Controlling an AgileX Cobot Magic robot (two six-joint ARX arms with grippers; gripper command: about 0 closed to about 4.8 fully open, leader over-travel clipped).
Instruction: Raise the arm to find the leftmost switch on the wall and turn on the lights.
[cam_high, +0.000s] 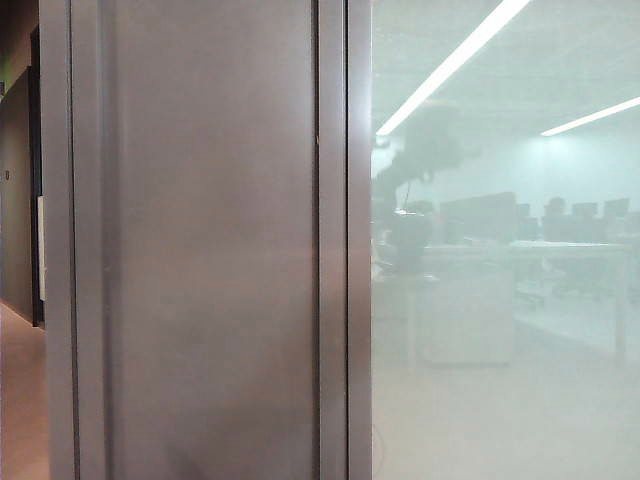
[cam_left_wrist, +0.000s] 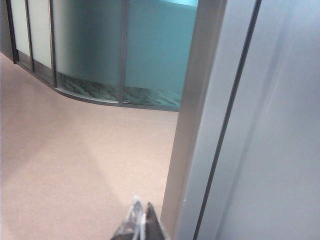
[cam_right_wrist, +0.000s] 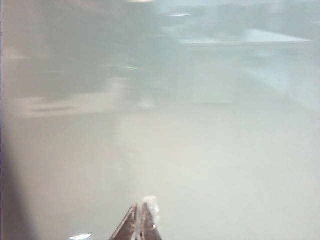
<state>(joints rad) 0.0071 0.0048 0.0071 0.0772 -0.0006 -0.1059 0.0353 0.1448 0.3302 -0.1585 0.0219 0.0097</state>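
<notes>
Two pincers showed, one per wrist view: the left pincer (cam_left_wrist: 139, 220) had its tips pressed together above a pinkish floor (cam_left_wrist: 75, 165), just beside a grey metal wall panel (cam_left_wrist: 270, 150), and the right pincer (cam_right_wrist: 142, 220) was likewise closed, facing hazy frosted glass. In the exterior view one arm (cam_high: 420, 160) appeared only as a dark jointed silhouette in the glass pane (cam_high: 500, 380), right of one broad metal panel (cam_high: 200, 250) filling the left half. Two ceiling light strips (cam_high: 450, 65) glowed above a pale counter (cam_high: 500, 255) carrying several dark monitors (cam_high: 480, 215).
</notes>
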